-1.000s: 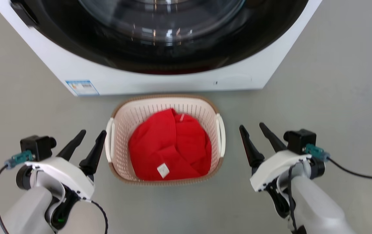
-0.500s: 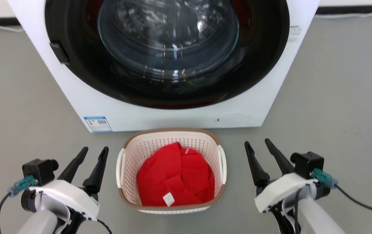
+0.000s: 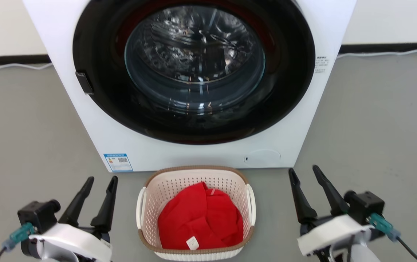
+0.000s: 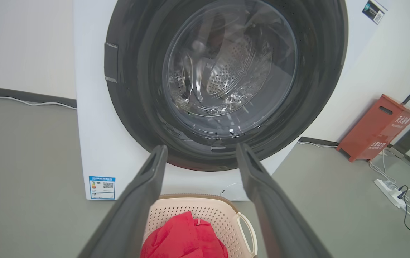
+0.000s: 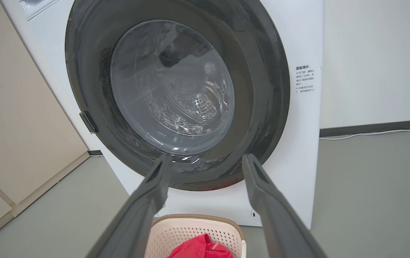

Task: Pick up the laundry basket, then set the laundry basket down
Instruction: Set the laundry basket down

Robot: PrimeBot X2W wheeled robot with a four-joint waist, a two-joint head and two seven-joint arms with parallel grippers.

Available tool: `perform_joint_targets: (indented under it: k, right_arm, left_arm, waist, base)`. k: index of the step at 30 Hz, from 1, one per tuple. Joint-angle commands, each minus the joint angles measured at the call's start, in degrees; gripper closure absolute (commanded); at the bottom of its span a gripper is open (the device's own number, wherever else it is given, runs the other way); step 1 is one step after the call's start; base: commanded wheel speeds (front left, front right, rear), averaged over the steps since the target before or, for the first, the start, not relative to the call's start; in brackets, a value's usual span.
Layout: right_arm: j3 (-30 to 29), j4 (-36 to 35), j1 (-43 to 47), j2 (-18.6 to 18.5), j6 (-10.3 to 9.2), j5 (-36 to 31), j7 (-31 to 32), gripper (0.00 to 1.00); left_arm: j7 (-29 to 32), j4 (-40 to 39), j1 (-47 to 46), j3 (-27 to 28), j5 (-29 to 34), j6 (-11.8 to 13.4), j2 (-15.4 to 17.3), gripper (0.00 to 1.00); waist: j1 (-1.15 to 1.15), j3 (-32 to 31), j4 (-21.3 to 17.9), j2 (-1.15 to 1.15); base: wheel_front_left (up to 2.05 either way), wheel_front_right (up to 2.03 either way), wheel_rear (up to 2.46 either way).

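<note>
One basket [image 3: 172, 185], grey floor [image 3: 376, 109], white wall [image 3: 394, 22]

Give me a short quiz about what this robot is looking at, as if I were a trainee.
1. True or false: the left pincer is gripping the laundry basket.
2. What lies in the basket? A: a blue towel. B: a red garment. C: nothing.
3. Fill in: the basket stands on the floor, directly in front of the ____.
Key: 1 false, the pincer is open and apart from the basket. 2 B. 3 washing machine.
</note>
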Motion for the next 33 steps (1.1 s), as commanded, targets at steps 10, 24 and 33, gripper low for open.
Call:
perform_joint_targets:
  k: [10, 24, 33]
  right_arm:
    - [-3.5, -6.2, 5.0, 0.3, 0.1, -3.4, -0.4, 0.0]
    - [-4.9, -9.8, 7.9, 0.3, 0.1, -4.7, -0.4, 0.0]
    - [-4.9, -9.5, 7.8, 0.3, 0.1, -4.7, -0.4, 0.0]
  left_arm:
    - [-0.3, -5.6, 3.8, 8.8, 6.5, -0.1, -4.0, 0.0]
    - [-0.3, -8.2, 6.9, 11.4, 10.9, -0.1, -6.2, 0.0]
    - [-0.3, -8.4, 7.1, 12.0, 12.0, -0.1, -6.6, 0.0]
  waist:
    - [0.0, -3.2, 1.0, 0.0]
    - [0.0, -3.3, 1.3, 0.0]
    - [0.0, -3.2, 1.3, 0.0]
  base:
    - [0.0, 0.0, 0.0]
    - [0.0, 0.0, 0.0]
    - [0.0, 0.0, 0.0]
